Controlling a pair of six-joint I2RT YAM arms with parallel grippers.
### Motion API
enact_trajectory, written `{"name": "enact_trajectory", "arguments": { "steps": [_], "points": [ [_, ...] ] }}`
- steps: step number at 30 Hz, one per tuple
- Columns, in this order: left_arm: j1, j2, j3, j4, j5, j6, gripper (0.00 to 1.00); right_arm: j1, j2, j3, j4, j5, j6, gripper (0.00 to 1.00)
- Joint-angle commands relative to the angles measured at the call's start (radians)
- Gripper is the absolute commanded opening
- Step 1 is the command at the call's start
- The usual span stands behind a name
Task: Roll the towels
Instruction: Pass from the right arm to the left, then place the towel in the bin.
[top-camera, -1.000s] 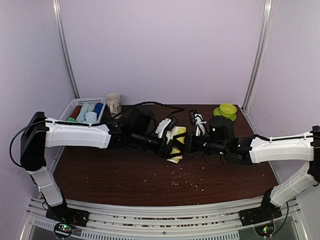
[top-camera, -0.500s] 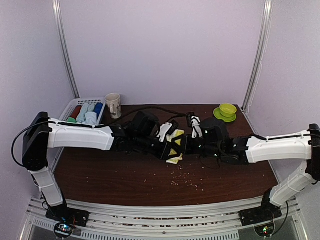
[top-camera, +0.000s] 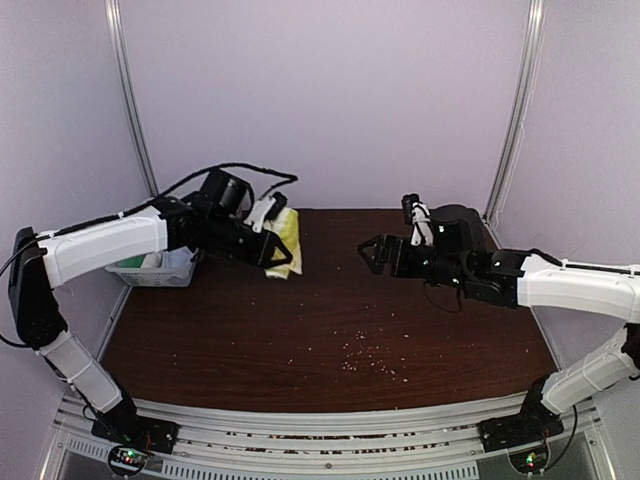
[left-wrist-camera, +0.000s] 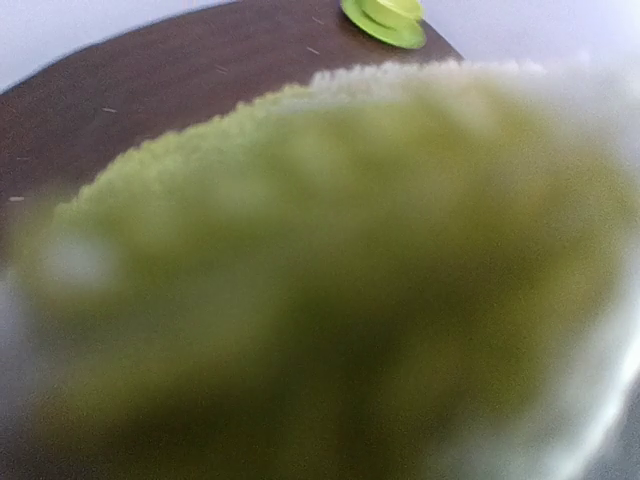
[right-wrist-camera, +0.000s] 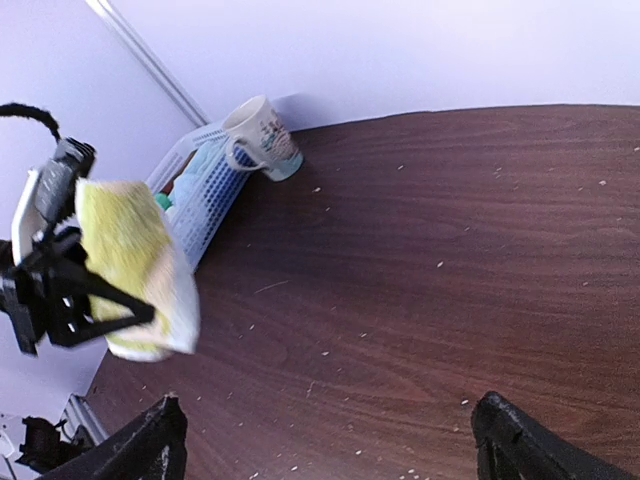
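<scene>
My left gripper (top-camera: 277, 251) is shut on the yellow-green towel (top-camera: 284, 236), a fat roll held above the table's back left, just right of the basket. In the right wrist view the same towel (right-wrist-camera: 132, 268) hangs in the left gripper's black fingers (right-wrist-camera: 95, 300). The left wrist view is filled by the blurred towel (left-wrist-camera: 320, 280), which hides that gripper's own jaws. My right gripper (top-camera: 372, 253) stands open over the middle right of the table, well clear of the towel, with only bare wood between its fingertips (right-wrist-camera: 150, 447). Pale blue-white towels are partly in view in the basket.
A white slatted basket (right-wrist-camera: 212, 182) with some cloth in it stands at the back left, partly behind the left arm in the top view. A printed mug (right-wrist-camera: 262, 138) stands beside it. A green dish (left-wrist-camera: 385, 18) sits at the back right. Crumbs (top-camera: 365, 357) dot the brown table (top-camera: 300, 330).
The right gripper let go of the towel, opened wide and drew back to the right. The left arm carried the rolled towel from the table's middle to the back left, near the basket.
</scene>
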Motion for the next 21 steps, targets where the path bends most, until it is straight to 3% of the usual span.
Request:
{"name": "enact_trajectory", "arguments": {
  "steps": [1, 7, 12, 17, 21],
  "points": [
    [0.191, -0.048, 0.149, -0.286, -0.14, 0.128, 0.0, -0.024, -0.005, 0.041, -0.099, 0.001, -0.08, 1.0],
    [0.475, 0.036, 0.383, -0.526, -0.523, 0.224, 0.0, -0.027, -0.011, 0.014, -0.155, 0.008, -0.109, 1.0],
    [0.585, 0.175, 0.495, -0.622, -0.725, 0.234, 0.0, -0.028, -0.043, -0.052, -0.176, -0.028, -0.136, 1.0],
    [0.632, 0.322, 0.546, -0.697, -0.757, 0.246, 0.0, -0.03, -0.074, -0.064, -0.23, 0.014, -0.193, 1.0],
    [0.667, 0.416, 0.56, -0.705, -0.661, 0.268, 0.0, -0.03, -0.109, -0.075, -0.227, 0.013, -0.196, 1.0]
  ]
}}
